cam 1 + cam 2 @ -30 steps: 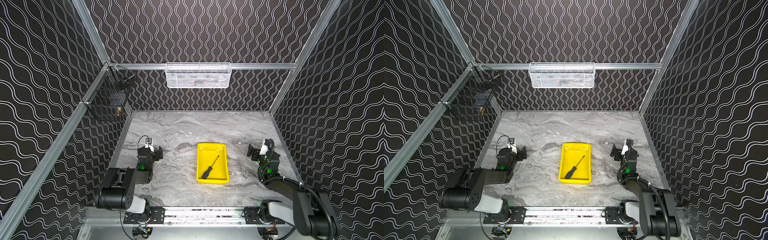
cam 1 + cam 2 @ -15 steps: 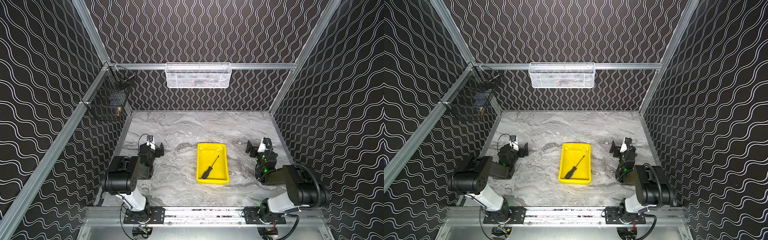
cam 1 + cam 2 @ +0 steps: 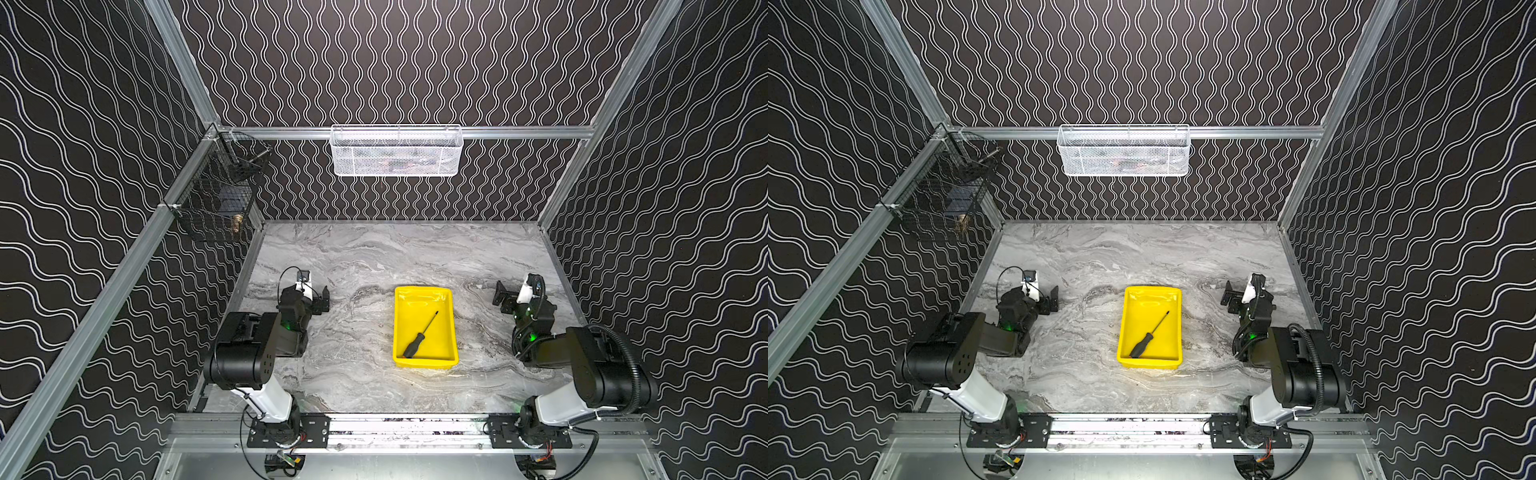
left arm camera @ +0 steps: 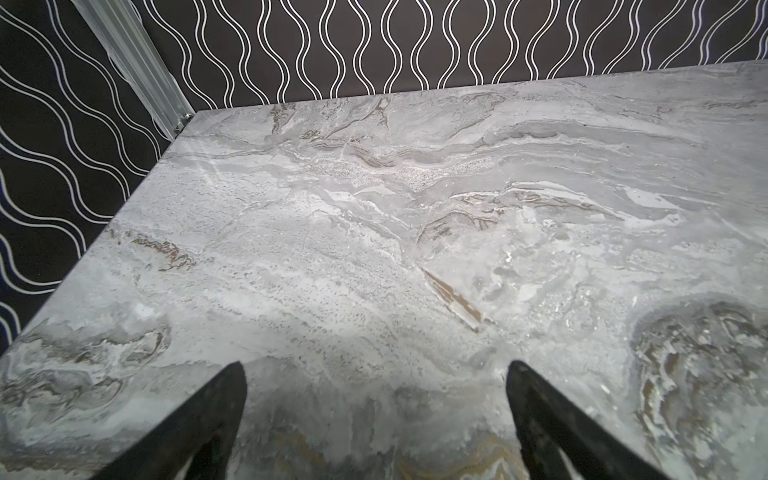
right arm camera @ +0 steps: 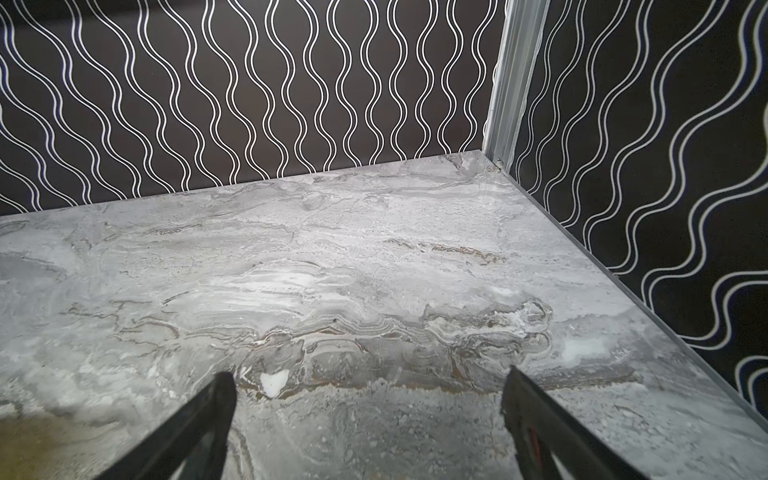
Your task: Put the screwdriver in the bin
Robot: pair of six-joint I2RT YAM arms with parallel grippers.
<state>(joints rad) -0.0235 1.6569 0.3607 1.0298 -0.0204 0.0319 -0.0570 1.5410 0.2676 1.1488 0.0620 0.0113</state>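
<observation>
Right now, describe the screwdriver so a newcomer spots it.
On the grey marble tabletop, find the shallow bright yellow plastic bin near the middle. Diagonally inside lies a slim screwdriver with black handle and thin dark shaft, the only thing in it.

The bin [image 3: 426,363] [image 3: 1150,363] is a shallow, bright yellow rectangular tray with low walls and a glossy inside. It sits flat on the grey marble table [image 3: 353,374], a little toward 4 o'clock from the table's middle, with its long sides running 12 to 6 in both top views. The screwdriver [image 3: 420,336] [image 3: 1149,335] lies flat inside on the bin's floor, set slantwise. Its black handle points toward 7 o'clock, close to that corner. Its thin dark shaft points toward 1 o'clock and ends near the bin's middle.
</observation>
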